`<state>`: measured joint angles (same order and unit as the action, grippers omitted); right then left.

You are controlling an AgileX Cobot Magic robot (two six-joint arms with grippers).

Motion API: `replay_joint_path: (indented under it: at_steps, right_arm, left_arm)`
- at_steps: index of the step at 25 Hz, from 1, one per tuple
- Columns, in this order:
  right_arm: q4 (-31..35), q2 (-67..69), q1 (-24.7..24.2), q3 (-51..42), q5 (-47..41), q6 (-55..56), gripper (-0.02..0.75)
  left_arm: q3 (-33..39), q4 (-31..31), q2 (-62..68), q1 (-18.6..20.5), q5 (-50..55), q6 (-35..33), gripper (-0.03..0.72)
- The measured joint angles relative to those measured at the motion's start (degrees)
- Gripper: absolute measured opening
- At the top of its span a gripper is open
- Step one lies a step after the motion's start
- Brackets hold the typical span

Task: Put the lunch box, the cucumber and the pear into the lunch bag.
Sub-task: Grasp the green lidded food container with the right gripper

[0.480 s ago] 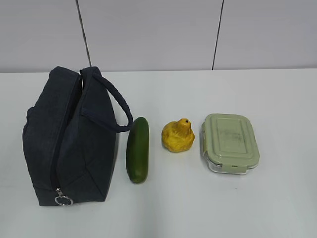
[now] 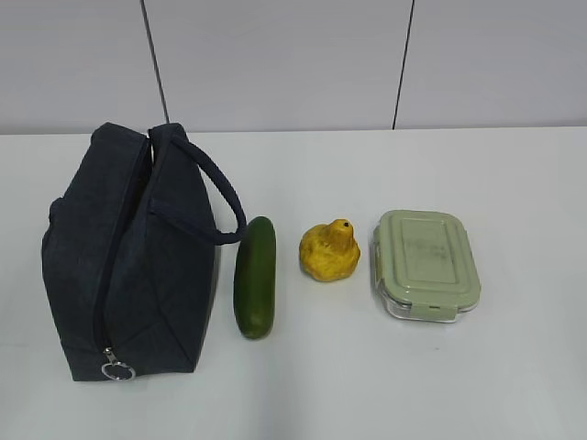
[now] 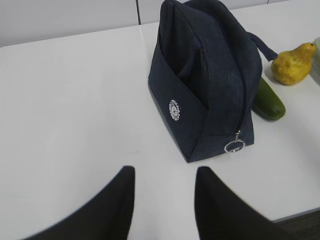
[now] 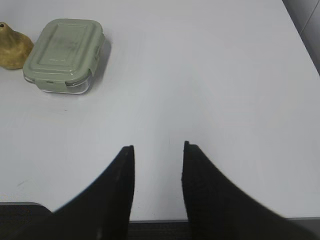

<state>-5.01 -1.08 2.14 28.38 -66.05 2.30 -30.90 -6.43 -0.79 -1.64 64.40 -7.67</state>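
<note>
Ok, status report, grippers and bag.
Left gripper and right gripper open, empty. Dark navy fabric lunch bag unzipped; green cucumber, yellow pear, green-lidded glass lunch box beside it on table. Nothing obstructing.

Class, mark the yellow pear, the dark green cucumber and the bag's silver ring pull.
Lumpy yellow pear (image 2: 329,254), exterior view, on its body.
Dark green cucumber (image 2: 255,277), exterior view, mid-length.
Silver ring pull (image 3: 234,146), left wrist view, on the ring's rim.

White table (image 2: 514,385), grey panelled wall (image 2: 275,64)
</note>
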Motion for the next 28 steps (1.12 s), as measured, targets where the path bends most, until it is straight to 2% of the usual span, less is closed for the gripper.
replay_joint_path:
  at_steps: [15, 18, 22, 28]
  right_arm:
    - [0.0, 0.0, 0.0, 0.0, 0.0, 0.0, 0.265]
    - [0.0, 0.0, 0.0, 0.0, 0.0, 0.0, 0.265]
    - [0.0, 0.0, 0.0, 0.0, 0.0, 0.0, 0.265]
    - [0.0, 0.0, 0.0, 0.0, 0.0, 0.0, 0.265]
  left_arm:
    - [0.0, 0.0, 0.0, 0.0, 0.0, 0.0, 0.242]
    - [0.0, -2.8, 0.1, 0.0, -0.9, 0.0, 0.242]
    - [-0.2, -9.3, 4.6, 0.0, -11.3, -0.1, 0.242]
    - [-0.2, -9.9, 22.7, 0.0, -28.0, -2.5, 0.242]
